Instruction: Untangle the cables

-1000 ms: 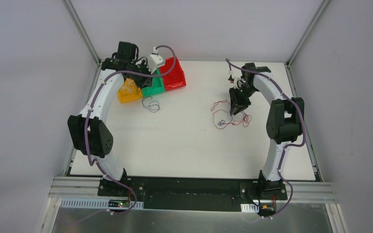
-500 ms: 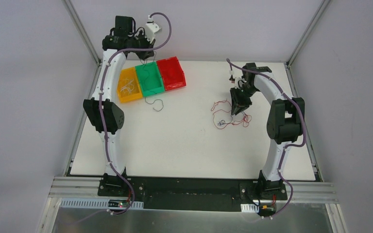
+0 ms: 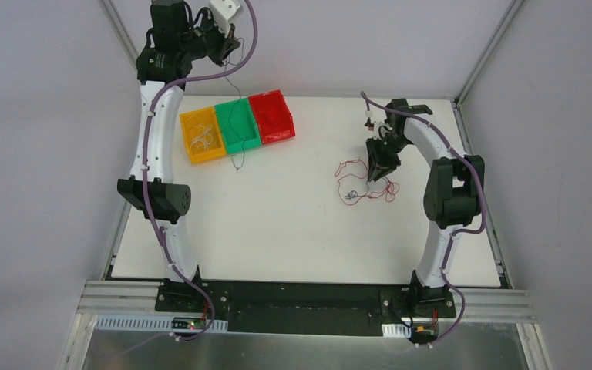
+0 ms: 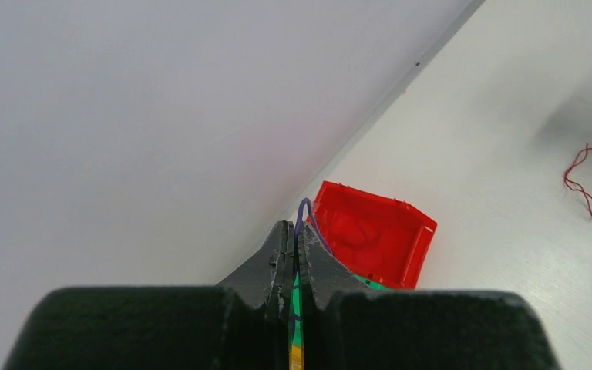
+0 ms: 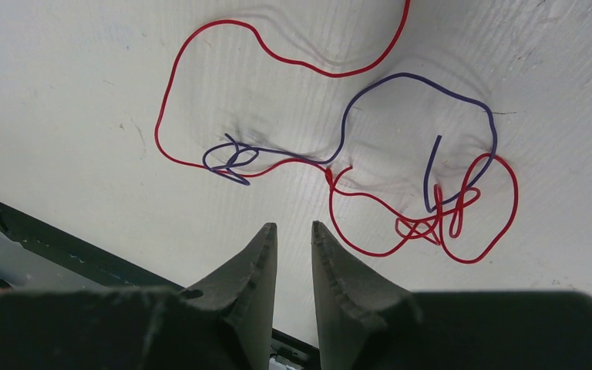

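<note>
My left gripper [image 3: 228,52] is raised high at the far left, above the bins. It is shut on a thin purple-blue cable [image 3: 239,116], which hangs down across the green bin [image 3: 251,140] to the table. In the left wrist view the cable [image 4: 306,208] loops out of the shut tips of the gripper [image 4: 298,231]. My right gripper [image 3: 375,166] hovers over a tangle of a red cable [image 5: 277,50] and a purple-blue cable [image 5: 401,79]. Its jaws are slightly apart and empty [image 5: 293,226].
A yellow bin [image 3: 187,146] with whitish cables in it, the green bin and a red bin [image 3: 271,117] stand in a row at the back left. The red bin [image 4: 370,231] shows below my left gripper. The frame rails run along the table edges.
My left arm has risen and swung back, lifting the dark cable off the table so it hangs over the green bin. My right arm has not moved.
</note>
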